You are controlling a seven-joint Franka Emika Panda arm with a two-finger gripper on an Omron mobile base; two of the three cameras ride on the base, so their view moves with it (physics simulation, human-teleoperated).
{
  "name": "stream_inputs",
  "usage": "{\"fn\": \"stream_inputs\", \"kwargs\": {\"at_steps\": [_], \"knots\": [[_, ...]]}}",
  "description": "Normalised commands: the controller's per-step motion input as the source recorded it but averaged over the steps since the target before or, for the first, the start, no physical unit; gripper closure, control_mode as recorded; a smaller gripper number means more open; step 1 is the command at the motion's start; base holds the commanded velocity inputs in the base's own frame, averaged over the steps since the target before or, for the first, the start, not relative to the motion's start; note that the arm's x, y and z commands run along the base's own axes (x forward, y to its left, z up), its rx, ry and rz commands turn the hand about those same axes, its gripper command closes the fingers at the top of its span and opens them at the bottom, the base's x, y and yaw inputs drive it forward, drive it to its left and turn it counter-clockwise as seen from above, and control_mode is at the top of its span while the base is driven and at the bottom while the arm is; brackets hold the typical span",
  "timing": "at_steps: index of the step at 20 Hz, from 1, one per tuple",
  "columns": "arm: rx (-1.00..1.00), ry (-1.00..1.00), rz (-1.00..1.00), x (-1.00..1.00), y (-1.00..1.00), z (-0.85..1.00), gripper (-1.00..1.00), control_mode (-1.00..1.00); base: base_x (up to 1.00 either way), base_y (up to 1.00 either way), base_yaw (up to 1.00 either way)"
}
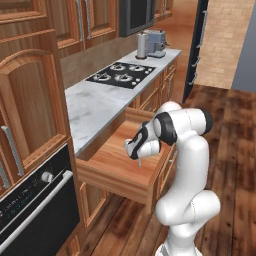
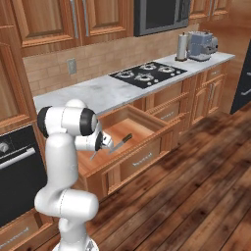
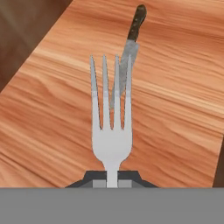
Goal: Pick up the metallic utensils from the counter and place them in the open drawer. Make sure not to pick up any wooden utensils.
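End effector point(image 3: 112, 183) is clamped on the fork point(image 3: 111, 127), tines up mid-frame over the open drawer point(image 1: 125, 160). Knife point(image 3: 127, 57) lies on the drawer floor right behind it, upper centre.

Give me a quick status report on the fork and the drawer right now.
Gripper shut on fork, tines pointing down over the open drawer. Knife already lying on the drawer floor. Nothing in the way below.

The open drawer point(image 3: 52, 109) has the knife point(image 3: 127, 65) lying on its wooden floor.
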Motion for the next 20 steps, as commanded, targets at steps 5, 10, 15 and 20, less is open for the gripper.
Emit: {"fn": "stream_inputs", "kwargs": {"at_steps": [5,10,15,20], "knots": [[0.0,0.0,0.0,0.0,0.0,-0.01,1.0,-1.0,0.0,0.0,0.0],[0.0,0.0,0.0,0.0,0.0,-0.13,1.0,-1.0,0.0,0.0,0.0],[0.0,0.0,0.0,0.02,0.0,-0.18,1.0,-1.0,0.0,0.0,0.0],[0.0,0.0,0.0,0.0,0.0,-0.1,1.0,-1.0,0.0,0.0,0.0]]}}
